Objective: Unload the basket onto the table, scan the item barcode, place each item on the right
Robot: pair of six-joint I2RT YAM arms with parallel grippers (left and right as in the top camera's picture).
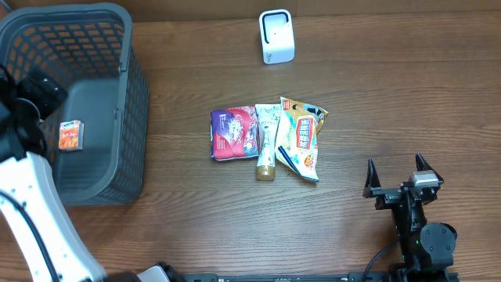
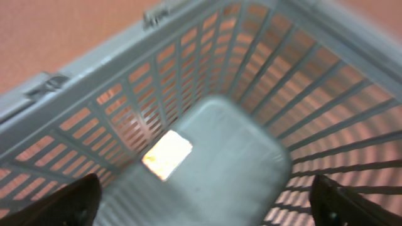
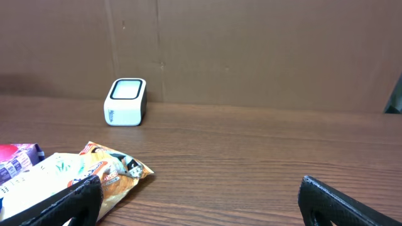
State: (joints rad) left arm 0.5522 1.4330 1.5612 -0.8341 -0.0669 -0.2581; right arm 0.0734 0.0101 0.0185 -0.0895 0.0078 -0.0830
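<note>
Closest to the lens, the left gripper (image 2: 202,198) hangs over the grey basket (image 2: 188,69), its fingers spread wide and nothing between them. Below it a small orange box (image 2: 167,154) lies flat on the basket floor, against the side wall; I judge this item is the next to be grasped. On the table (image 1: 391,94) three more items lie touching each other: a purple packet (image 1: 233,133), a tube (image 1: 267,141) and a snack bag (image 1: 301,137). The white scanner (image 1: 276,36) stands behind them, well apart, with nothing in the way. The right gripper (image 1: 395,164) rests near the front edge, also wide and empty, probably so it can reach the pile.
</note>
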